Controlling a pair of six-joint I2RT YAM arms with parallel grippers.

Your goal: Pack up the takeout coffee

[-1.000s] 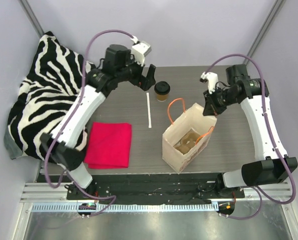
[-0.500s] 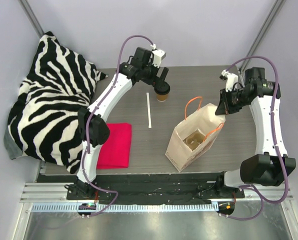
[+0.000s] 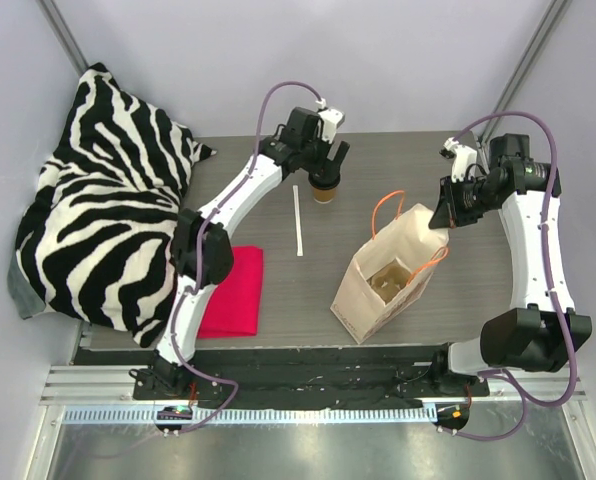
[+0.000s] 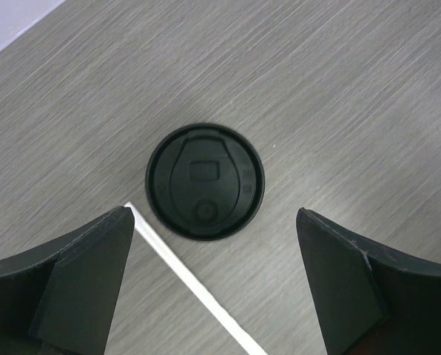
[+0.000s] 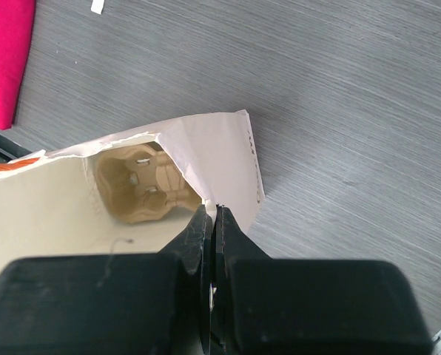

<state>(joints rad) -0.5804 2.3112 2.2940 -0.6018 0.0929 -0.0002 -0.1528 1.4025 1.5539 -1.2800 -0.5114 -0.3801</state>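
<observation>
Grey woodgrain table [image 3: 258, 223] carries the kraft bag [image 3: 388, 275], mouth open. The takeout coffee [image 4: 205, 181] stands upright off the bag's far-left side, lid up. The left gripper [image 4: 213, 216], the nearer one, hangs directly above it with its fingers spread wide on either side, not touching. The right gripper [image 5: 211, 213] is pinched on the bag's rim. No writing is legible.

Zebra-print cushion [image 3: 98, 200] overhangs the left edge; folded magenta cloth [image 3: 233, 290] near the front-left corner; white strip [image 3: 298, 220] mid-worktop; kraft bag [image 3: 363, 295], pulp carrier [image 3: 386, 282] inside, near the front edge.
</observation>
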